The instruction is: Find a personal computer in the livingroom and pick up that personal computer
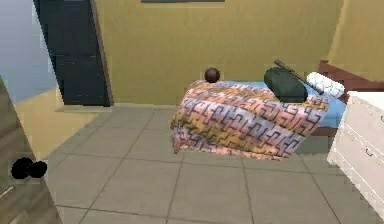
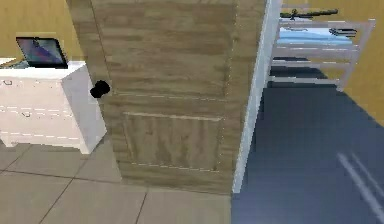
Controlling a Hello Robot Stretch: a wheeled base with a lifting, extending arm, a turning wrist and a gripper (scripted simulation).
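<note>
Personal computer (image 2: pixel 40 50): looked like an open laptop with a dark screen, though too small to be sure. Sat on top of a white dresser (image 2: pixel 45 105) at the arm side view's left, just beside a wooden door (image 2: pixel 175 90) with a black knob (image 2: pixel 100 90). Ahead, saw a bed (image 1: pixel 325 112) under a patterned quilt (image 1: pixel 240 125). Could not tell the gripper's state.

I read no text, label, number or sign in either view. The laptop (image 2: pixel 42 50) screen, on the dresser (image 2: pixel 45 105), is too small for me to make out any characters. The bedspread (image 1: pixel 245 118) carries a repeating angular pattern, which I cannot read as lettering.
</note>
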